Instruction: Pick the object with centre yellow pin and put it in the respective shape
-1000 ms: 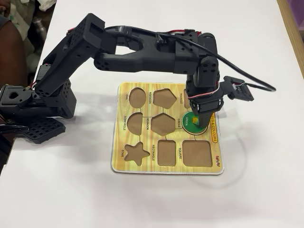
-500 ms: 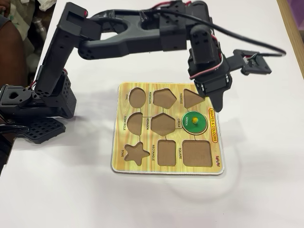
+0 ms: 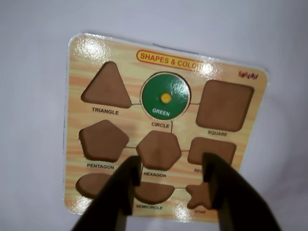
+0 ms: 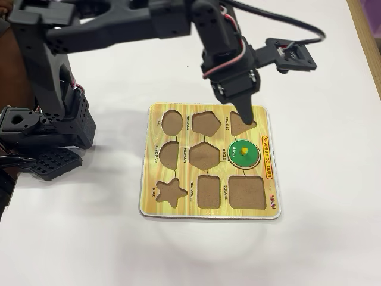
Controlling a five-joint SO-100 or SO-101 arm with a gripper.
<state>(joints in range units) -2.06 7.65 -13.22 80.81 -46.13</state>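
A: Green disc is sitting flush in the circle cutout of the board, yellow knob facing up. What has been changing?

B: Over the last second the gripper has been leaving the disc. 1 second ago it was standing right on the knob; half a second ago it was already clear, over the board's right edge; now it is hanging higher, above the triangle cutout in the fixed view. The disc is resting where it was, unmoved between frames.

A: Meaning for the task?

B: Placement is reading as complete. The disc is filling the recess labelled CIRCLE, beside the hexagon cutout, with no rim riding up on the board as far as these views are showing. What remains, in my judgement, is only the retreat.

A: Tool state?

B: In the wrist view the 2 fingers are standing well apart with bare board showing between them, carrying nothing.

A: Arm pose?

B: The arm is reaching from its base at the left of the fixed view, the upper links are running high across the top of the frame, and the wrist is pitching down so the fingertips are pointing at the board without touching it.
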